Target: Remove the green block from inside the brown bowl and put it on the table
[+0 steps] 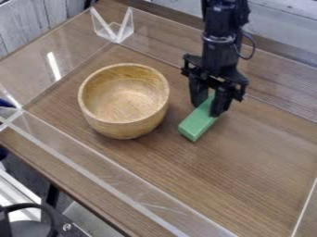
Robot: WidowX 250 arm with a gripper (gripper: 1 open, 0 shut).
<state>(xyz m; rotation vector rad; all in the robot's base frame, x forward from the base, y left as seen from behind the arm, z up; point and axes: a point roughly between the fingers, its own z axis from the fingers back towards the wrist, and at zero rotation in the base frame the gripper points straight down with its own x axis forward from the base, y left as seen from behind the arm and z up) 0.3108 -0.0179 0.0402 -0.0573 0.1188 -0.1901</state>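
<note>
The green block (197, 123) stands tilted to the right of the brown bowl (124, 99), with its lower end down on or just above the table (210, 180). My black gripper (212, 105) comes straight down onto the block's upper end and is shut on it. The bowl is light tan wood and has nothing inside. A small gap separates the block from the bowl's right wall.
Low clear acrylic walls (74, 157) run round the tabletop. A clear acrylic piece (111, 25) stands at the back left corner. Bare wood-grain surface stretches in front of and to the right of the block.
</note>
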